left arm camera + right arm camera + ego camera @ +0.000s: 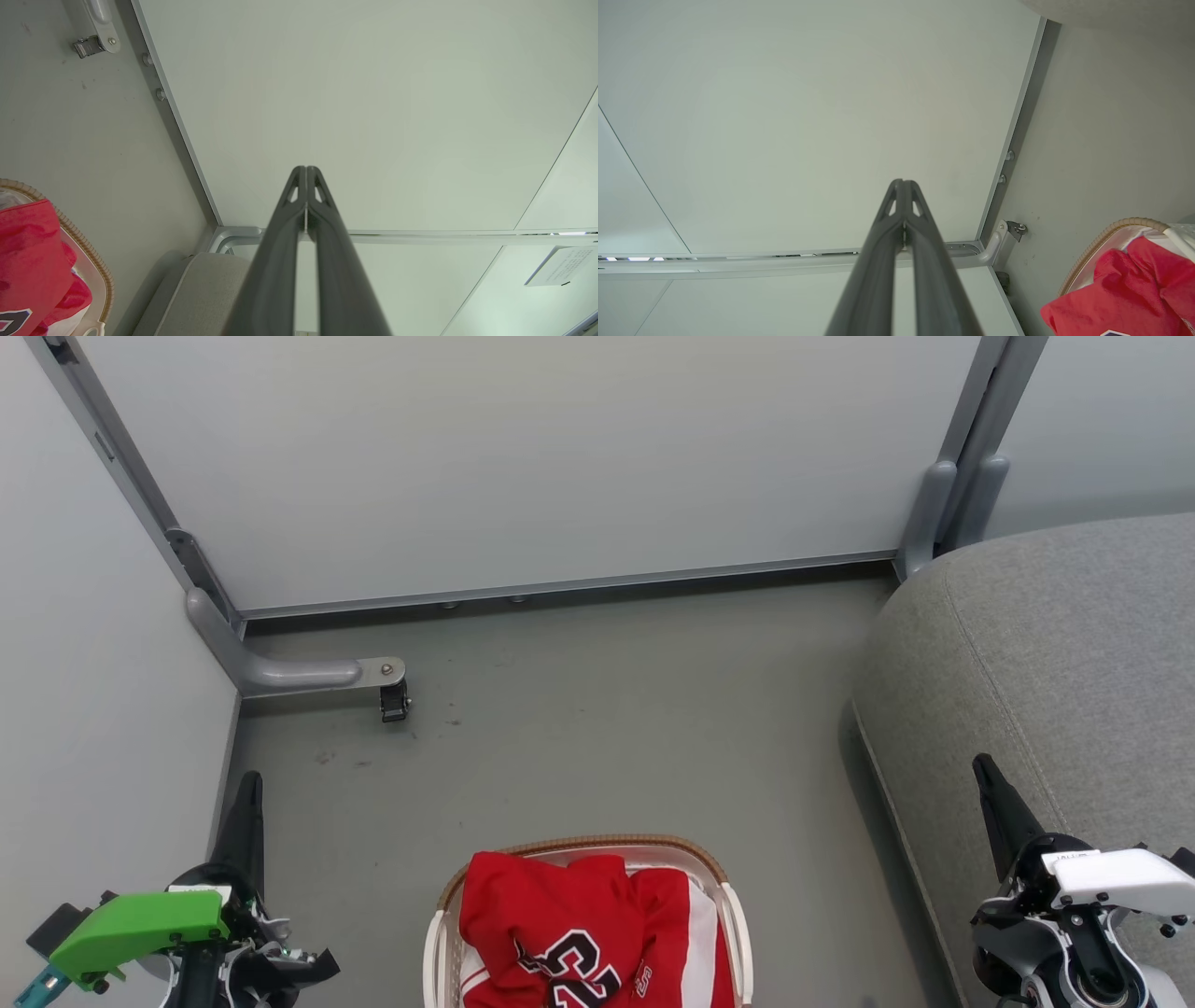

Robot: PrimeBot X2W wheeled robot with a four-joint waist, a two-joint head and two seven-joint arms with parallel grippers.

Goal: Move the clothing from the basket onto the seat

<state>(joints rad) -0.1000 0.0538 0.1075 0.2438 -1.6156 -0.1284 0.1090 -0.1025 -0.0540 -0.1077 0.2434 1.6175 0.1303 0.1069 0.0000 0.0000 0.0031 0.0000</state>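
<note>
Left arm: we see the left gripper (250, 784) at the lower left of the head view, over the floor (607, 709) near its left edge. Its fingers point toward the back wall (560, 457). A green part (140, 924) sits on the wrist.
Left gripper state: clenched, with the two fingers pressed together up to the tips and nothing between them.
Right arm: the right gripper (985, 770) is at the lower right, above the front part of the seat (1055, 653). Its fingers lean a little to the left.
Right gripper state: also clenched and empty.
Clothing: the red clothing (560, 924) lies heaped in the basket (691, 852), up to its rim. A black-and-white number print is on top and a white stripe is on the right side.
Basket: it stands on the floor between the two grippers, apart from both and well away from the floor's back edge.
Seat: it is grey and runs along the floor's right edge, with its rounded corner near the back right corner.
Cut off: the near half of the basket and clothing leaves the head view at the bottom, and the seat leaves it at the right.
Hard to make out: we cannot tell how many garments there are, and the print is partly folded under. The inside of the basket is hidden by the cloth.
</note>
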